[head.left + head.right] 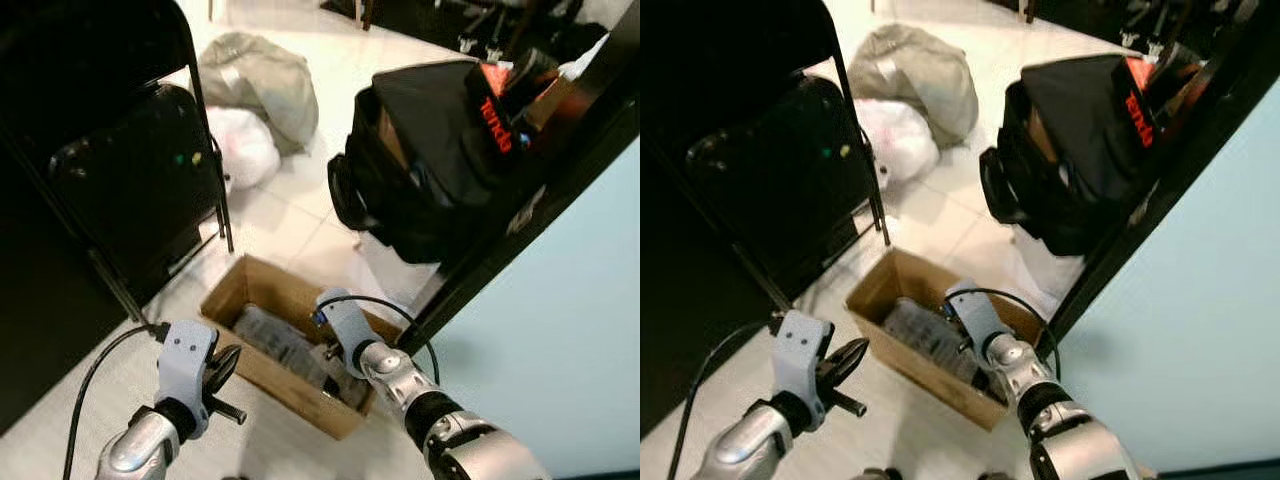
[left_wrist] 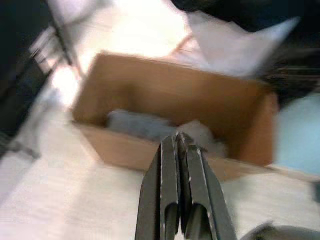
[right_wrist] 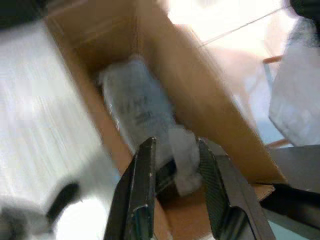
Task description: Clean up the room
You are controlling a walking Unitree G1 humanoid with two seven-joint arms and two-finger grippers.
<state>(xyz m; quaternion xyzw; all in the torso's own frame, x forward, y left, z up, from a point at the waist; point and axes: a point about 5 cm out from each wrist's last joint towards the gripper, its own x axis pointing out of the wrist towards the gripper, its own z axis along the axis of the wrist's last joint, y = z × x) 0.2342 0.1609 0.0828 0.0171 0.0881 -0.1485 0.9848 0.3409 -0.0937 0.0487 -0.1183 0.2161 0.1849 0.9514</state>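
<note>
Hovering over cardboard box (image 1: 262, 372) | right gripper (image 3: 175, 165) jaws parted | left gripper (image 2: 179, 150) jaws closed, empty

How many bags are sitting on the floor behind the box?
3: a grey-green bag farthest back, a white plastic bag beside the chair, and a big black bag on the right. Others may be hidden.

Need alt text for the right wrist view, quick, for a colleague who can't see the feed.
The right gripper hangs open over an open cardboard box on a pale tiled floor. A crumpled plastic-wrapped bundle lies inside, with a white scrap between the fingers; the picture is blurred.
</note>
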